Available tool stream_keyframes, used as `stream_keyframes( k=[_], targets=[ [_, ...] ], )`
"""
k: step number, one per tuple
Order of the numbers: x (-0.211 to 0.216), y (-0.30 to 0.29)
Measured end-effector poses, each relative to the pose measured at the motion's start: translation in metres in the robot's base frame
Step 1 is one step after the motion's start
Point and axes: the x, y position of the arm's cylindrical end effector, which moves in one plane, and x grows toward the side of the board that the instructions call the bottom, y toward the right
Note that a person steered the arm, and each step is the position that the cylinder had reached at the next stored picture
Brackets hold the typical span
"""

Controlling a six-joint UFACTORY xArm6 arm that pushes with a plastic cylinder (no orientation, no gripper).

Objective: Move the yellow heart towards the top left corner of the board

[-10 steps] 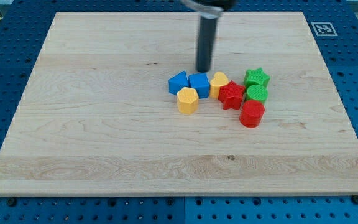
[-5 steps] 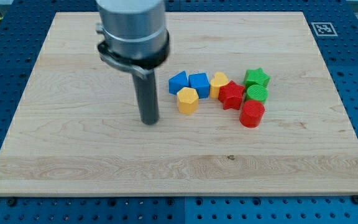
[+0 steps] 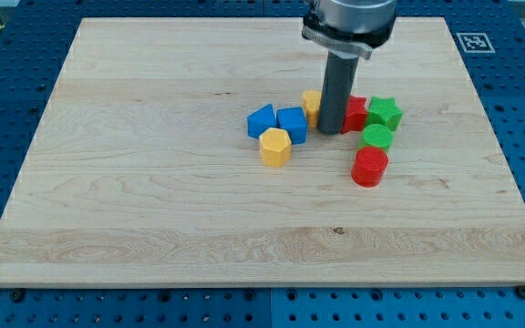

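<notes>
The yellow heart (image 3: 311, 101) sits near the middle of the board, partly hidden behind my rod. My tip (image 3: 332, 131) rests just right of and below the heart, between it and the red star (image 3: 355, 113). A blue cube (image 3: 292, 123) touches the heart's lower left side. A blue triangular block (image 3: 261, 120) lies left of the cube. A yellow hexagon (image 3: 275, 146) lies below the two blue blocks.
A green star (image 3: 385, 113) lies right of the red star. A green cylinder (image 3: 376, 138) and a red cylinder (image 3: 369, 167) lie below it. The wooden board (image 3: 153, 200) sits on a blue pegboard table, with a marker tag (image 3: 473, 42) at its top right.
My rod swung from the board's left-middle to the cluster. The yellow heart and red star have shifted up the view.
</notes>
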Motion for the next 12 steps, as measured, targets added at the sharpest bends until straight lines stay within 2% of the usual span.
stream_keyframes(
  k=[2, 5, 6, 7, 8, 10, 11, 12],
  targets=[
    [-0.049, -0.017],
    [-0.079, -0.148],
    [-0.104, -0.177],
    [-0.094, -0.167],
    [-0.058, -0.131],
    [-0.092, -0.119],
    [-0.11, -0.126],
    [-0.133, -0.157]
  ],
)
